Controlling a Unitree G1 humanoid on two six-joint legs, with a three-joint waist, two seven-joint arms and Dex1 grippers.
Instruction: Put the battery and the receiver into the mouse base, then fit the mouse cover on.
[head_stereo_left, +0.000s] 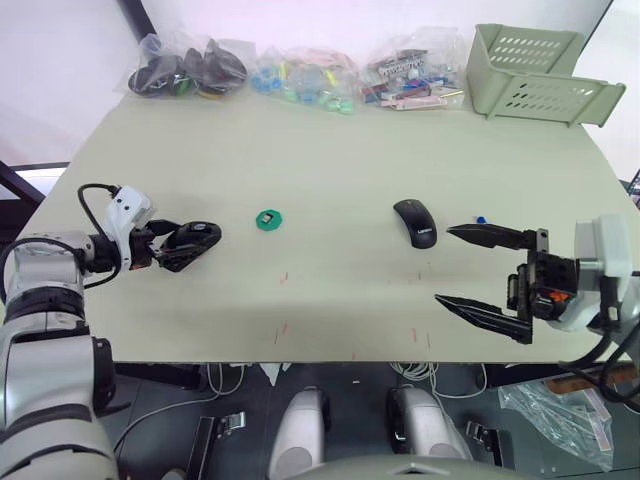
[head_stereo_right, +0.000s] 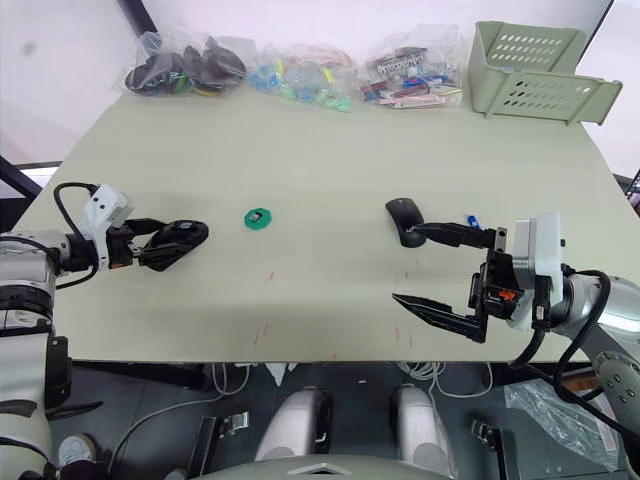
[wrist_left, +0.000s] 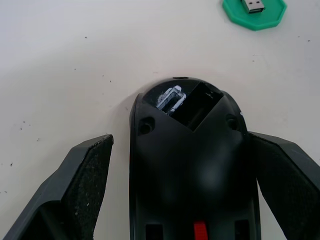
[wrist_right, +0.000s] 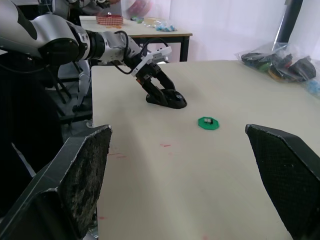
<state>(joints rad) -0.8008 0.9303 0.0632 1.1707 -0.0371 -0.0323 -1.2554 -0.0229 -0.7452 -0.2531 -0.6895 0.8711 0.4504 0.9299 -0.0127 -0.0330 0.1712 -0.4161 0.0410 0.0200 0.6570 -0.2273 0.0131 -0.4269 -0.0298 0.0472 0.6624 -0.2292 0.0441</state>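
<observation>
The left end effector (head_stereo_left: 176, 247) grasped the mouse base (wrist_left: 192, 160), its battery bay empty, on the counter (head_stereo_left: 330, 160). The receiver (wrist_left: 252, 5) lay in a green disc (head_stereo_left: 268, 220). The right end effector (head_stereo_left: 487, 271) was released beside the mouse cover (head_stereo_left: 415, 221) and battery (head_stereo_left: 481, 219).

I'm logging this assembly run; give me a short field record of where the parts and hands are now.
mouse base: between the left hand's fingers, at the table's left side
battery compartment: empty
receiver: on the green disc, mid-table
mouse cover: on the table right of centre
battery: just right of the cover
right hand: open, holding nothing
</observation>
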